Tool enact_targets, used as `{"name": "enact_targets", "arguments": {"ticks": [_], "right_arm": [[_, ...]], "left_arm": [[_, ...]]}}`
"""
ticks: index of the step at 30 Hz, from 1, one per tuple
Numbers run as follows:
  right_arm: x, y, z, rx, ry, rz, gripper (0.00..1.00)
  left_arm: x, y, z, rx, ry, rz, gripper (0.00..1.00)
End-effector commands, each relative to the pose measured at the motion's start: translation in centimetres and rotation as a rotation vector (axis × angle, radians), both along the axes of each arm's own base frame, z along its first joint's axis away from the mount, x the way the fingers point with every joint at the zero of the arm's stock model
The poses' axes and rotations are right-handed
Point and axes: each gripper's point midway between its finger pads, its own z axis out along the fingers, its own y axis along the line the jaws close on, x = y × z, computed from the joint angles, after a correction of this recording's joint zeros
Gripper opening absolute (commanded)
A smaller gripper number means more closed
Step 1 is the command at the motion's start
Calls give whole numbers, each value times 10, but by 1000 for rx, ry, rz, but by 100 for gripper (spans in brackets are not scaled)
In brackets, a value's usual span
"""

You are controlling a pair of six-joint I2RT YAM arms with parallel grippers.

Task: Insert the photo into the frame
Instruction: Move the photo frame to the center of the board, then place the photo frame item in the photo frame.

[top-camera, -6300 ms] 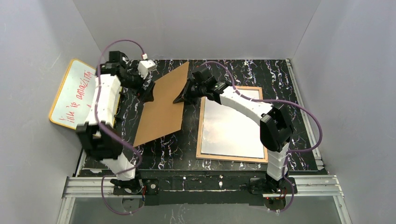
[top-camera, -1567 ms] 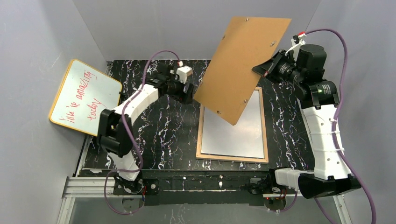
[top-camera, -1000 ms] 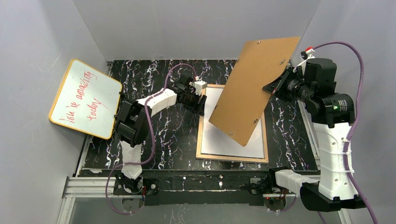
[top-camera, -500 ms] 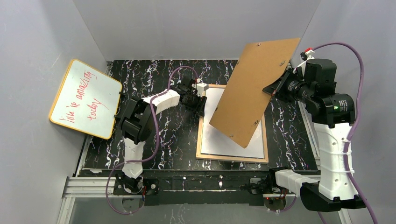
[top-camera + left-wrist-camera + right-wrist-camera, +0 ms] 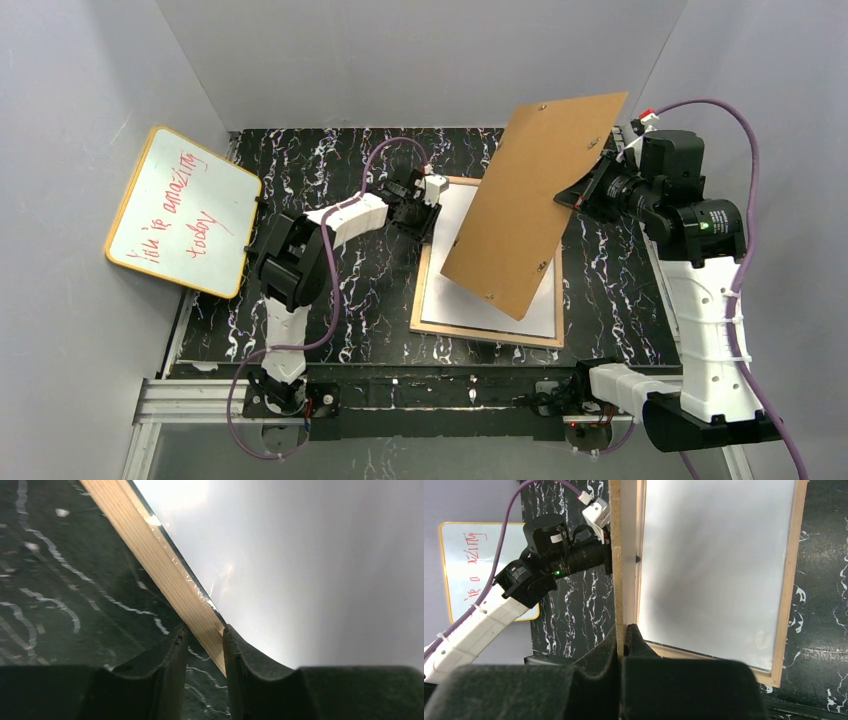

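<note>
Shifted askew, the thin tan wooden frame (image 5: 480, 336) sits pinched by left gripper (image 5: 205, 632); right gripper (image 5: 621, 630) clamps brown backing board (image 5: 535, 200); photo apparently not inserted.

Top camera: fixed, high behind arm bases, looks down on whole table (image 5: 375, 310), far off.
Left wrist camera: low, very near, looks past left gripper (image 5: 205, 635) along frame (image 5: 170, 575) rim.
Right wrist camera: raised, looks down past right gripper (image 5: 622, 630) and board (image 5: 616, 555) edge.
All three views share frame. Top and right wrist views also share whiteboard (image 5: 459, 550) and left arm (image 5: 489, 620).
</note>
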Motion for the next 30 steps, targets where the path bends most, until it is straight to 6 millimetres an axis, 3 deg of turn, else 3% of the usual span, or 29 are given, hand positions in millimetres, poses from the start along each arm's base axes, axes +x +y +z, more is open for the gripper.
{"name": "enact_targets", "arguments": {"ticks": [1, 13, 19, 23, 26, 30], "right_arm": [[9, 12, 28, 76, -135, 36, 1], [15, 37, 0, 177, -106, 144, 1], [20, 57, -19, 291, -68, 225, 1], [21, 74, -35, 404, -27, 295, 1], [24, 85, -44, 474, -9, 357, 1], [30, 92, -56, 524, -2, 394, 1]], "left_arm": [[22, 51, 4, 224, -151, 67, 18], [29, 114, 23, 283, -194, 180, 14], [24, 153, 35, 255, -181, 245, 13], [11, 168, 44, 199, -143, 261, 13], [0, 174, 56, 150, -124, 277, 18], [-1, 185, 80, 86, -132, 310, 28]]}}
